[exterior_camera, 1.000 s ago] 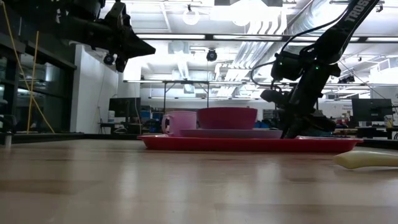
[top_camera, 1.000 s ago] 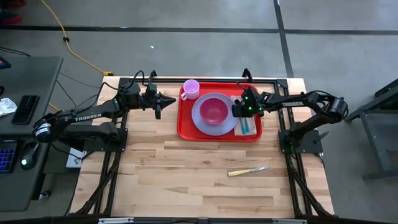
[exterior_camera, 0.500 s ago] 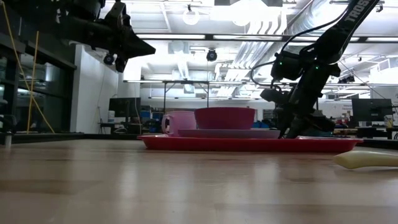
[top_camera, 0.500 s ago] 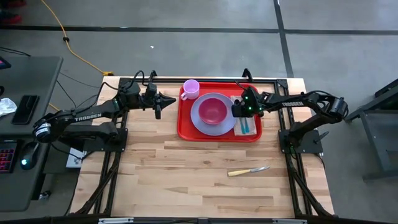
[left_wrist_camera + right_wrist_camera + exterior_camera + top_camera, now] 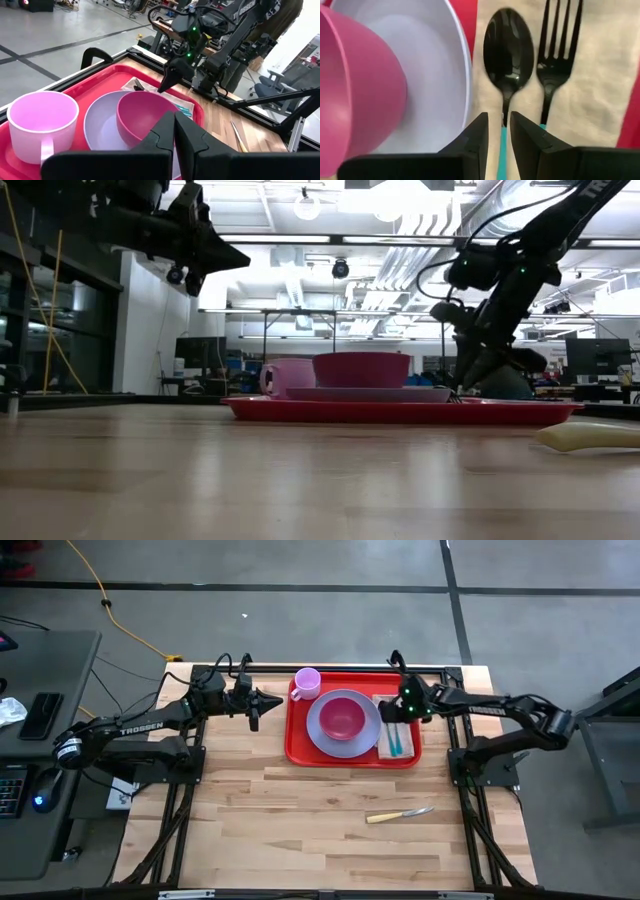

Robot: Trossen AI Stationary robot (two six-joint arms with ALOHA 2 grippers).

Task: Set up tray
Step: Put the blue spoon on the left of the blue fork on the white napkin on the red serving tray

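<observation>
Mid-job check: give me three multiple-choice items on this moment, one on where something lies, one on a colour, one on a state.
1. Where does the knife lie?
A. On the bare table, off the tray
B. On the napkin
C. Inside the bowl

2. What colour is the plate under the bowl?
A. Green
B. Pale purple
C. Yellow

3. How do the spoon and fork on the napkin stand?
A. Lying side by side, not gripped
B. Crossed over each other
C. Upright in the mug

Answers:
1 A, the high view shows the knife alone on the wood, well apart from the tray.
2 B, a lavender rim rings the pink bowl.
3 A, the right wrist view shows both flat on the napkin, ahead of the right gripper, whose fingers hold nothing.
</observation>
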